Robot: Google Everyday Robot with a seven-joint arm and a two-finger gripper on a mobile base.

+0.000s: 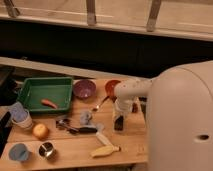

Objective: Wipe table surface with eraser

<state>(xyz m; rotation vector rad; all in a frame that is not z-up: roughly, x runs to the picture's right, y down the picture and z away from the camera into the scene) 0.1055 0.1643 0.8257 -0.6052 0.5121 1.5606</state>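
The table surface is a light tan wooden top that fills the lower left of the camera view. My white arm reaches in from the right and bends down to the gripper, which points at the table right of centre. The gripper is shut on the eraser, a small dark block whose lower end rests on the wood. My fingers hide the top of the eraser.
A green tray holding an orange item stands back left, with a purple bowl and a red bowl beside it. Dark grapes lie just right of the gripper. Utensils, a cream brush, an orange fruit and cups lie to its left.
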